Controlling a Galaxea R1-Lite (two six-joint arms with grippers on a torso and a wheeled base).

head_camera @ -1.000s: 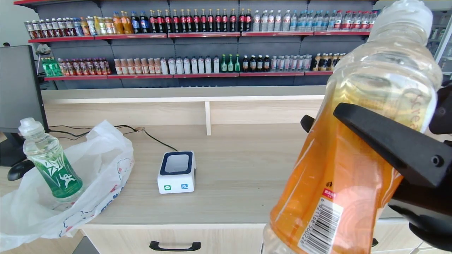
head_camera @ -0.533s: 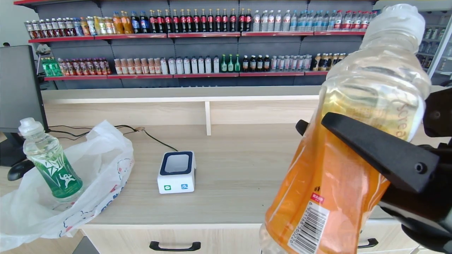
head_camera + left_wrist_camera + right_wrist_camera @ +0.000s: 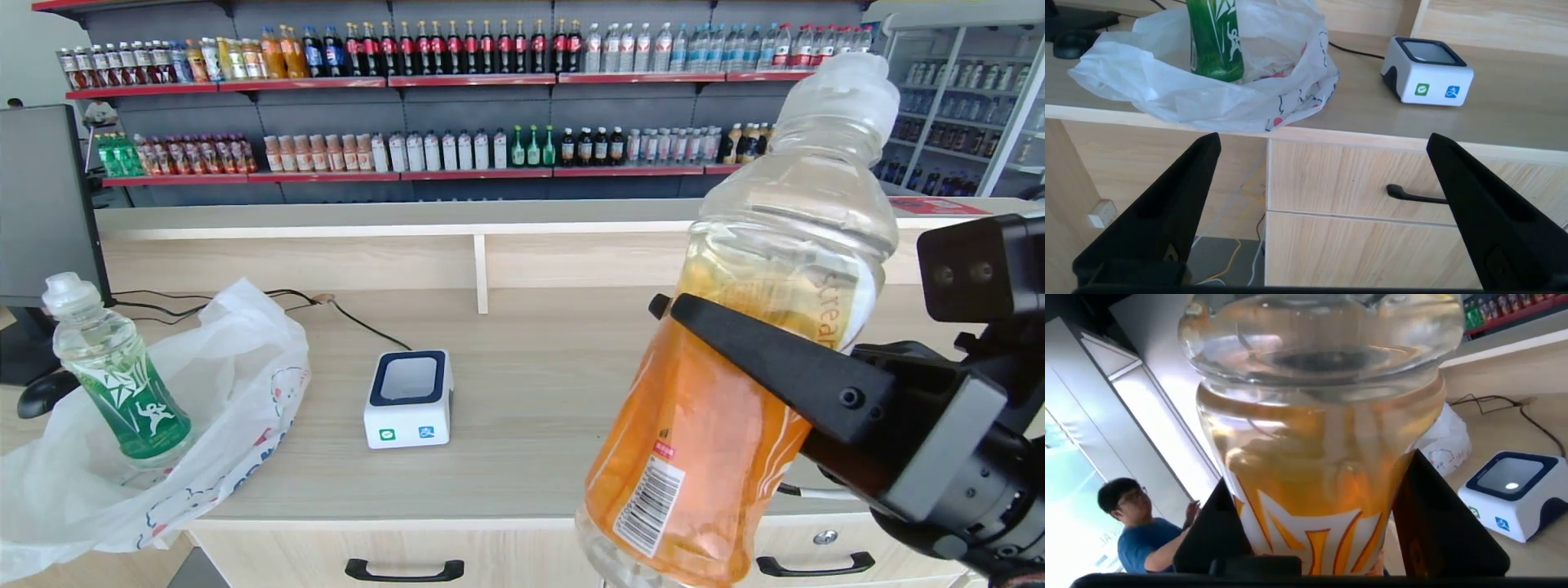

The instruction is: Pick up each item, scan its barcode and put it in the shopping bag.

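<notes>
Carrying an orange drink bottle (image 3: 735,351) in the right gripper (image 3: 669,309), pinched around its narrower middle by the fingers (image 3: 775,367), one on each side. Holding it in the air over the front right corner of the counter (image 3: 555,392), tilted, cap up and leaning toward the right edge, base hanging out past the front edge. Showing the barcode (image 3: 647,505) low on the side toward the robot, not toward the scanner (image 3: 408,398) near the middle of the counter, well apart from the bottle.

Resting the left gripper (image 3: 1324,143) low in front of the counter, before the drawers (image 3: 1372,196), spread wide and empty.

At the left edge: a white plastic bag (image 3: 237,384), slumped open, with a green bottle (image 3: 118,376) standing upright inside.

Judging by the fill, mostly full: likely fairly heavy, with slosh on any quick turn. Probably thin, smooth plastic, so expect slip along the glossy label and some give under a hard squeeze. Best taken at the middle, as here, under the wider shoulder, good against sliding down. Advisable to rotate slowly when bringing the barcode toward the scanner window. Advisable also to lower it base-first into the soft bag, beside the green bottle, without knocking that over.
</notes>
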